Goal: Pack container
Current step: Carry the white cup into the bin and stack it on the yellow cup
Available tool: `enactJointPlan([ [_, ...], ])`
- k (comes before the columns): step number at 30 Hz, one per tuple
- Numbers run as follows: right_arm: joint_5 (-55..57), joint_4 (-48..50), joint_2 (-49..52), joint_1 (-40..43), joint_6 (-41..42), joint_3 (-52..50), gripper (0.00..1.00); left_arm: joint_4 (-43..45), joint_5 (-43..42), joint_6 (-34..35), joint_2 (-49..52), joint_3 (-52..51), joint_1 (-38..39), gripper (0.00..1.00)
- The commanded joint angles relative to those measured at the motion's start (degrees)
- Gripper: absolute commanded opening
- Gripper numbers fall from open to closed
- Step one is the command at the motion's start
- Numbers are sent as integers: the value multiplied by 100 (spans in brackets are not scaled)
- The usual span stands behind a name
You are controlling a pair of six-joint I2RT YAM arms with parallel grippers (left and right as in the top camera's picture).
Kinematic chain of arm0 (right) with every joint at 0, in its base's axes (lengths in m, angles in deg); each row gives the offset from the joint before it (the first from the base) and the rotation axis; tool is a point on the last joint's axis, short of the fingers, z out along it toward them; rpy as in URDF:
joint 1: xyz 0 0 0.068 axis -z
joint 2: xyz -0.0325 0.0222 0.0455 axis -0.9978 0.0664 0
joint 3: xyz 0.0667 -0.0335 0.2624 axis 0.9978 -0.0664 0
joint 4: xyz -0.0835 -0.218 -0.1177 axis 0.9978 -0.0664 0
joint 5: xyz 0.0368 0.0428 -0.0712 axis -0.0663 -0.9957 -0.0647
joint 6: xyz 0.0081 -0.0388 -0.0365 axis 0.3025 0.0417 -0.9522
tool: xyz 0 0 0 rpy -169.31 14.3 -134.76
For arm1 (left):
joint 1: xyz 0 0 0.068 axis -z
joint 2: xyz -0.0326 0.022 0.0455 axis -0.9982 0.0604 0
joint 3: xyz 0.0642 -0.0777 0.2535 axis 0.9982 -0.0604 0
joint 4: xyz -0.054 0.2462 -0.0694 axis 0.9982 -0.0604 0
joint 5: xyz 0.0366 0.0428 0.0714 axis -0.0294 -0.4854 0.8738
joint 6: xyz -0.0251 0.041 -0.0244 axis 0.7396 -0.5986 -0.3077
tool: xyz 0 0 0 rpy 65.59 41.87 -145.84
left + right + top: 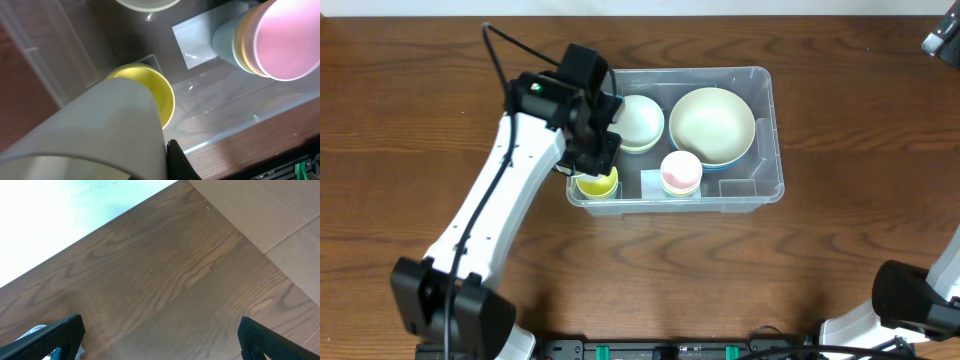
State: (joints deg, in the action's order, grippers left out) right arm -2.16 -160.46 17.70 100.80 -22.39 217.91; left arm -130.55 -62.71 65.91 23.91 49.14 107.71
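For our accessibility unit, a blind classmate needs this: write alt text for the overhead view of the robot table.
A white robot arm reaches over the left end of a clear plastic bin on a wooden table, its gripper above a yellow cup. The bin also holds a large cream bowl, a smaller pale bowl and a pink cup.

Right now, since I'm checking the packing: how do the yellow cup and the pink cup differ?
The yellow cup sits in the near-left corner of the container; the pink cup stands nearer the middle. The pink cup tops a stack of other cups; the yellow cup shows none beneath it. Both open upward, along the near wall.
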Motion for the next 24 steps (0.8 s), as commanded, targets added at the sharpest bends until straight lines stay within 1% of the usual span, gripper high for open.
enactJointPlan([
  [1, 61, 0, -13, 35, 101, -4, 99, -31, 42, -35, 157, -37, 157, 6],
  [5, 61, 0, -13, 35, 101, -4, 99, -31, 68, -35, 227, -37, 310, 6],
  [7, 61, 0, -13, 35, 101, -4, 99, -33, 114, -35, 227, -37, 319, 8],
  [8, 61, 0, -13, 35, 101, -4, 99, -50, 116, -35, 227, -37, 313, 10],
  [10, 61, 0, -13, 35, 101, -4, 99, -103, 142, -35, 227, -37, 258, 17],
  [11, 61, 0, -13, 35, 101, -4, 99, -146, 190, -33, 227, -37, 232, 24],
  [13, 61, 0, -13, 35, 101, -4, 99, -243, 271, -33, 227, -37, 168, 29],
  [21, 61, 0, -13, 35, 101, -4, 99, -481, 282, 17, 225, -37, -133, 30],
  [24, 61, 0, -13, 35, 101, -4, 99, -544, 282, 136, 210, -35, -153, 30],
])
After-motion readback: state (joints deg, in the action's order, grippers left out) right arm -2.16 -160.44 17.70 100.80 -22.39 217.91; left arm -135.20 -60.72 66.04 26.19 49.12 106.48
